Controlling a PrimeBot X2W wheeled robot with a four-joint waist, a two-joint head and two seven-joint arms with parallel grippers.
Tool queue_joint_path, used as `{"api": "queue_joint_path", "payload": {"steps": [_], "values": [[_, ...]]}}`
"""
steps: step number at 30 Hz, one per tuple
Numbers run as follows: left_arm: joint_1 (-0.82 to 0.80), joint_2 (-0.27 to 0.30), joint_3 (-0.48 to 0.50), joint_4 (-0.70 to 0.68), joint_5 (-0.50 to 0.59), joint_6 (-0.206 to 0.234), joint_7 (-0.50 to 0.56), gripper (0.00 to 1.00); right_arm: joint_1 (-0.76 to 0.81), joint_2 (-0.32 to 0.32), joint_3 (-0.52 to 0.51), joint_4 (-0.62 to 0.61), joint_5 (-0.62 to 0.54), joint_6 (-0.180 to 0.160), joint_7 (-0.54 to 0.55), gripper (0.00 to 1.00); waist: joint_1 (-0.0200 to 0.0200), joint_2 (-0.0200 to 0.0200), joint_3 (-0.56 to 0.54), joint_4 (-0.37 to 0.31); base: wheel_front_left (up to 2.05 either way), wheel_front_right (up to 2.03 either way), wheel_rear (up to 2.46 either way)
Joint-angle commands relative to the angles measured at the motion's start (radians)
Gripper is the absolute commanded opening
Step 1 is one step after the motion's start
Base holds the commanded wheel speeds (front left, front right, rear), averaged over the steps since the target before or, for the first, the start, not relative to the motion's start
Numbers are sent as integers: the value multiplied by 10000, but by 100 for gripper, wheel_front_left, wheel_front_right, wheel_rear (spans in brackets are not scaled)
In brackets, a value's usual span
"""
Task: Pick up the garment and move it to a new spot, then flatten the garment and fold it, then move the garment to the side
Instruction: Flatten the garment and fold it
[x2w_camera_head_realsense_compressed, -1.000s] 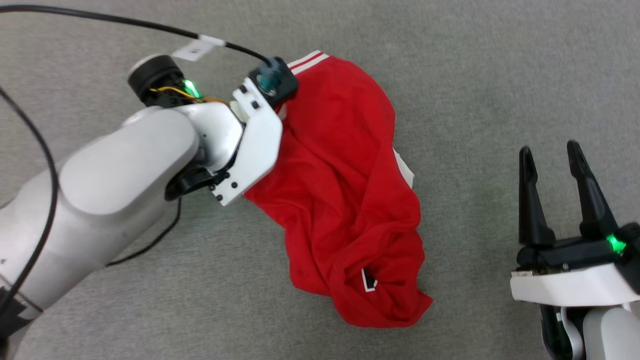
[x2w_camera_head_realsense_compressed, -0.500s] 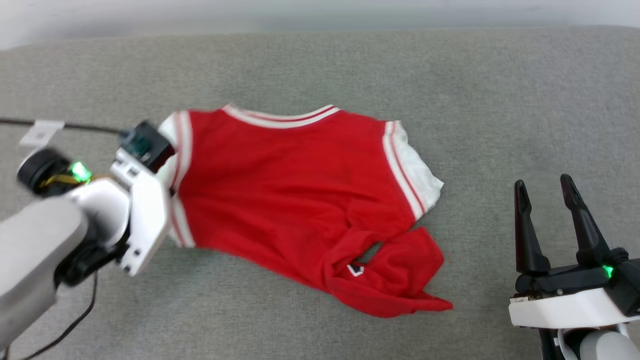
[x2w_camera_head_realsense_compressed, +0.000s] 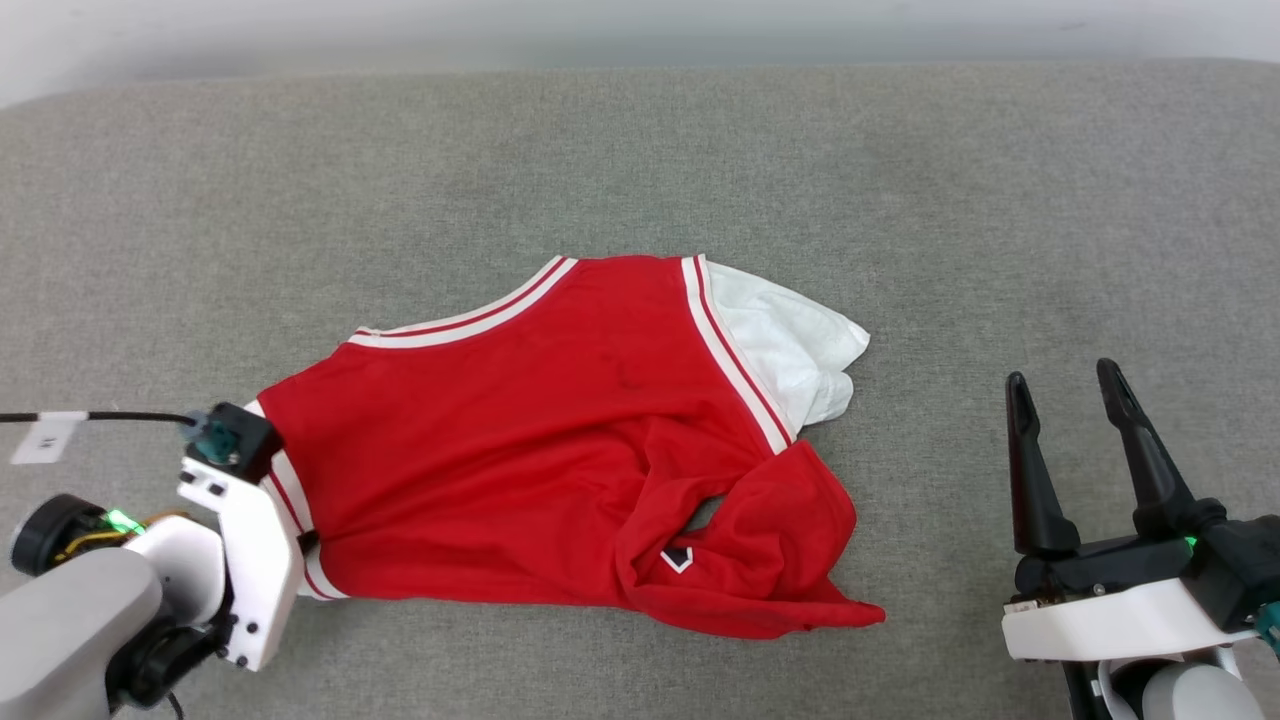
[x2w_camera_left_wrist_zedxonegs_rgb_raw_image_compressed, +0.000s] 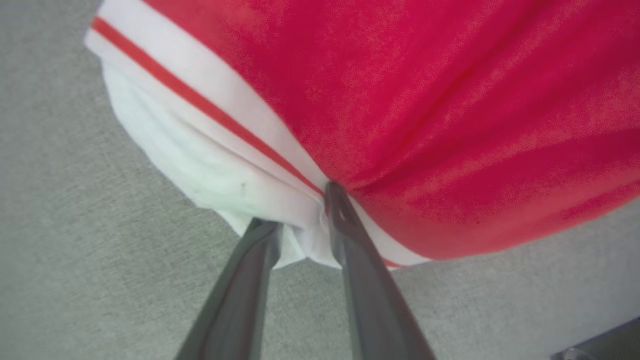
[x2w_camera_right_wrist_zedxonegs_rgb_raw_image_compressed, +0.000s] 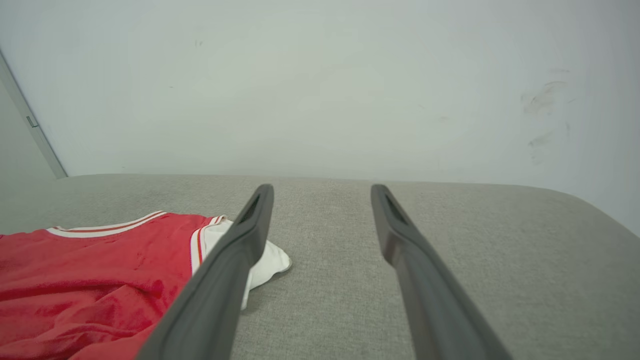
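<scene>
**Left gripper (x2w_camera_left_wrist_zedxonegs_rgb_raw_image_compressed: 299, 206) at the sleeve, shirt half spread**

Left gripper fingers stand a narrow way apart at the garment's (x2w_camera_head_realsense_compressed: 520, 450) near-left corner. A bunch of the white sleeve (x2w_camera_left_wrist_zedxonegs_rgb_raw_image_compressed: 200, 165) lies between them, and one fingertip is pushed in against the striped trim. Whether the cloth is truly pinched or only lying in the gap, I cannot tell. The right gripper (x2w_camera_head_realsense_compressed: 1061, 373) hangs wide and empty, well apart from the shirt on its right.

The garment lies in the middle of the grey cloth-covered surface (x2w_camera_head_realsense_compressed: 300, 200), plain red side up. The collar trim (x2w_camera_head_realsense_compressed: 470, 320) is towards the far side and the other white sleeve (x2w_camera_head_realsense_compressed: 790, 350) sticks out at the far right. The lower right part is rucked into a folded-over heap (x2w_camera_head_realsense_compressed: 740, 560), where a scrap of black-and-white print peeps through.

It looks light, thin and limp, and it will likely drape and drag rather than hold any shape. A hold on a single layer could pull the rest askew. The sewn edges seem the firmest holds: the striped shoulder seams, the sleeve cuffs and the hem corners. To flatten it, I would take the crumpled hem corner on the right and draw it away from the left sleeve. The grey surface looks coarse enough to catch the cloth, so lifting a little seems wiser than sliding.
</scene>
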Motion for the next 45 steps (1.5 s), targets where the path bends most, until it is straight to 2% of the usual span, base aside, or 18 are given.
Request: {"api": "queue_joint_path", "payload": {"steps": [1, 4, 6, 9, 13, 17, 18, 20, 24, 26, 29, 33, 34, 40, 41, 45], "values": [[203, -300, -12, 93, 154, 30, -309, 100, -88, 14, 6, 3, -53, -7, -20, 100, 1, 0, -58, -15, 0, 0, 0], [15, -294, 440, 178, 682, 440, -1801, 100, -160, 12, -84, -59, -182, -7, -20, 100, 1, 0, -238, 20, 0, 0, 0], [-3, -264, 762, 223, 986, 865, -2843, 100, -304, 15, -52, -107, -322, -5, -20, 100, 1, 0, -358, 58, 0, 0, 0], [207, -543, 1223, 87, 1241, 1581, -4291, 100, -668, 11, -89, -213, -626, -7, -20, 100, 1, 0, -517, 162, 0, 0, 0], [536, -785, 1761, -143, 1384, 2508, -5720, 100, -1460, 15, -87, -412, -1233, -7, -20, 100, 1, 0, -625, 291, 0, 0, 0], [1035, -1076, 2442, -562, 1680, 3432, -6236, 100, -2454, -255, -27, -524, -1746, -8, -20, 100, 1, 0, -636, 427, 0, 0, 0], [1299, -1227, 3005, -875, 2030, 3890, -6291, 100, -2908, -585, 126, -335, -1854, -7, -20, 100, 1, 0, -620, 500, 0, 0, 0], [1736, -1466, 3759, -1285, 2550, 4283, -6302, 100, -3485, -937, 368, -71, -1893, -8, -20, 100, 1, 0, -601, 567, 0, 0, 0], [2895, -2061, 5356, -1950, 3728, 4779, -6298, 100, -4503, -1784, 1075, 860, -1748, -8, -20, 100, 1, 0, -555, 694, 0, 0, 0], [3552, -2426, 6084, -2265, 4381, 4914, -6299, 100, -4937, -2256, 1567, 1718, -1617, -8, -5, 100, 1, 0, -553, 764, 0, 0, 0], [4438, -3091, 7049, -2584, 5247, 4924, -6290, 100, -5792, -2822, 2509, 2692, -953, -7, 697, 100, 1, 0, -514, 906, 0, 0, 0], [5324, -4005, 7995, -2818, 6126, 4609, -6291, 100, -6777, -3905, 4336, 3395, 232, -10, 2636, 100, 1, 0, -414, 1119, 0, 0, 0], [5324, -4005, 7995, -2818, 6126, 4609, -6291, 100, -6777, -3905, 4336, 3395, 232, -10, 2636, 100, 1, 0, -414, 1119, 0, 0, 0], [5950, -5249, 8801, -2767, 7218, 3887, -6292, 100, -8320, -5474, 7161, 3381, 3151, -8, 6402, 100, 1, 0, -73, 1488, 0, 0, 0], [6013, -5931, 9284, -2610, 7742, 3261, -6292, 100, -9242, -6314, 8824, 3100, 4938, -8, 8797, 100, 1, 0, 237, 1724, 0, 0, 0], [5880, -6495, 9766, -2522, 8224, 2711, -6292, 100, -10080, -6726, 10037, 3048, 6211, -8, 10540, 100, 1, 0, 603, 1931, 0, 0, 0]]}}
